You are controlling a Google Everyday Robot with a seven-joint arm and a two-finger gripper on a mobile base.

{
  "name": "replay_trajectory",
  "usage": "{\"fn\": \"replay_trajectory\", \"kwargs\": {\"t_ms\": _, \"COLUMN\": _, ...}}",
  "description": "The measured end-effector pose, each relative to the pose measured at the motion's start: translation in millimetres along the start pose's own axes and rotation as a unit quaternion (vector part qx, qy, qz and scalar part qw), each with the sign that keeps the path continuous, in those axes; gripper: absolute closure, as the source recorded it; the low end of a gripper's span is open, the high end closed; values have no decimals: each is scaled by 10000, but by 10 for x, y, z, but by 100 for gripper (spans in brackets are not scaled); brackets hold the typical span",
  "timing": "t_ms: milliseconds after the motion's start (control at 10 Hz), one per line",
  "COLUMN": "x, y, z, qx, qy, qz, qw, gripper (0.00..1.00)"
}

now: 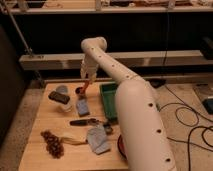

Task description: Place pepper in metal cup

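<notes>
My gripper hangs from the white arm over the back middle of the wooden table. It is shut on a slim orange-red pepper that slants down and to the left. The pepper's lower tip is at the rim of a small dark metal cup, which stands upright on the table just below and left of the gripper. Whether the tip is inside the cup cannot be told.
A green tray lies right of the cup. A blue sponge, a clear cup with a dark lid, a black tool, a grey cloth and a brown bunch lie on the table. Cables lie on the floor.
</notes>
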Motion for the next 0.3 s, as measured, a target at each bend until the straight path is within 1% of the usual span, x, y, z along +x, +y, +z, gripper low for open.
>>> {"fn": "replay_trajectory", "kwargs": {"t_ms": 300, "x": 25, "y": 24, "z": -7, "qx": -2, "qy": 9, "qz": 20, "qw": 10000, "gripper": 20}}
